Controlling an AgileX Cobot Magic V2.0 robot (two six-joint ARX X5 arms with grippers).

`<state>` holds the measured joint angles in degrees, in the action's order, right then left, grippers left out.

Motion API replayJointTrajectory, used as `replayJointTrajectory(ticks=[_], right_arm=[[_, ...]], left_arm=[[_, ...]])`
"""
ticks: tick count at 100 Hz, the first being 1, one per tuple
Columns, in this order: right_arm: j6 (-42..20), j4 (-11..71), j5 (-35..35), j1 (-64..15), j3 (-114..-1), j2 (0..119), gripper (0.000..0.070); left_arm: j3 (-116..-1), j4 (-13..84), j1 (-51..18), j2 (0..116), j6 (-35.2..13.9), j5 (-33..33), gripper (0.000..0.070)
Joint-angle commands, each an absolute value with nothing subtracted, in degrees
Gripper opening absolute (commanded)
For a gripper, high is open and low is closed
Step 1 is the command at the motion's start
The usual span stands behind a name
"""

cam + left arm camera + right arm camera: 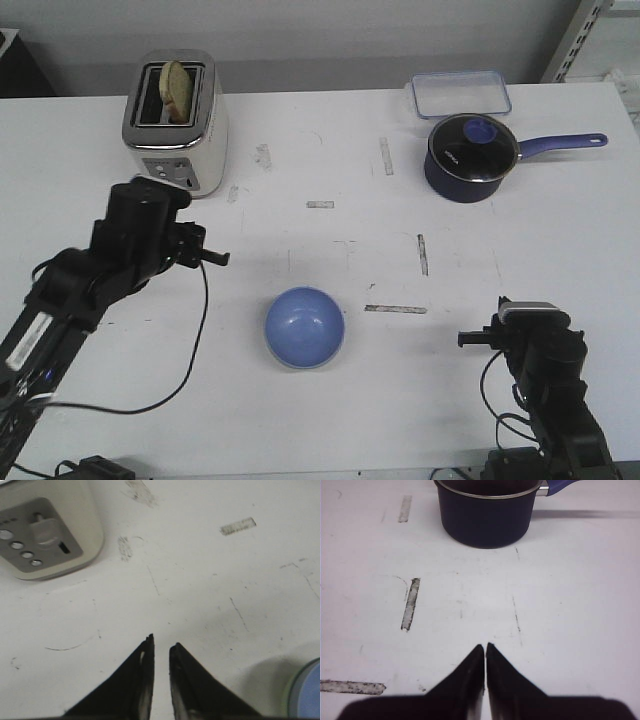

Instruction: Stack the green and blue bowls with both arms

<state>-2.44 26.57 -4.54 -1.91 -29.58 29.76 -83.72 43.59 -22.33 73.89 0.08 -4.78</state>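
I see the blue bowl (304, 326) sitting upright near the middle of the white table (330, 420), between my two arms, and in the left wrist view a pale greenish rim (288, 692) seems to wrap its outside edge, so I judge the green bowl is already nested beneath it, though the front view shows me only blue and I cannot be sure. My left gripper (161, 647) hangs above bare table between the toaster (176, 120) and the bowl, its tips nearly together with a thin gap left and nothing between them. My right gripper (485, 647) is pressed tip to tip, empty, pointing toward the navy saucepan (487, 512) at the far right of the table, well apart from the bowl. If I have to handle these bowls again, I expect them to be light, rigid and glossy, so slippery under pointed tips and liable to skate across this smooth surface at a sideways nudge. I would take one by the rim, one finger inside and one outside the wall, squeezing gently, since a hard bowl like this could chip if it slips and drops
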Motion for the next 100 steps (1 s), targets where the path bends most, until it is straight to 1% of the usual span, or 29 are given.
replayJointTrajectory(ticks=[1,39,46,50,51,57,70,85,100], right_arm=[[-2.8,25.9,-4.5,-2.0,-30.0,30.1,0.0000],[-2.8,25.8,-4.5,-2.0,-30.0,30.1,0.0000],[-2.8,25.7,-4.5,-2.0,-30.0,30.1,0.0000],[-2.8,25.7,-4.5,-2.0,-30.0,30.1,0.0000],[-2.8,25.7,-4.5,-2.0,-30.0,30.1,0.0000],[-2.8,25.7,-4.5,-2.0,-30.0,30.1,0.0000],[-2.8,25.4,-4.5,-2.0,-30.0,30.1,0.0000],[-2.8,23.6,-4.5,-2.0,-30.0,30.1,0.0000],[-2.8,23.6,-4.6,-2.0,-30.0,30.0,0.0000]], left_arm=[[-79.9,41.3,-20.8,70.3,1.9,-5.0,0.0037],[-50.7,24.3,-5.8,38.9,2.2,-5.0,0.0036],[-46.6,23.4,-3.6,34.0,2.0,-5.0,0.0032],[-44.8,23.8,-2.4,31.5,1.9,-5.0,0.0012],[-44.4,23.9,-2.2,30.9,1.8,-5.0,0.0000],[-42.3,24.1,-0.8,27.7,0.8,-5.0,0.0000],[-40.2,26.3,0.8,23.2,0.9,-5.0,0.0000],[-40.1,28.4,1.0,21.9,0.9,-5.0,0.0001],[-40.1,28.2,1.0,20.8,0.8,-5.0,0.0001]])
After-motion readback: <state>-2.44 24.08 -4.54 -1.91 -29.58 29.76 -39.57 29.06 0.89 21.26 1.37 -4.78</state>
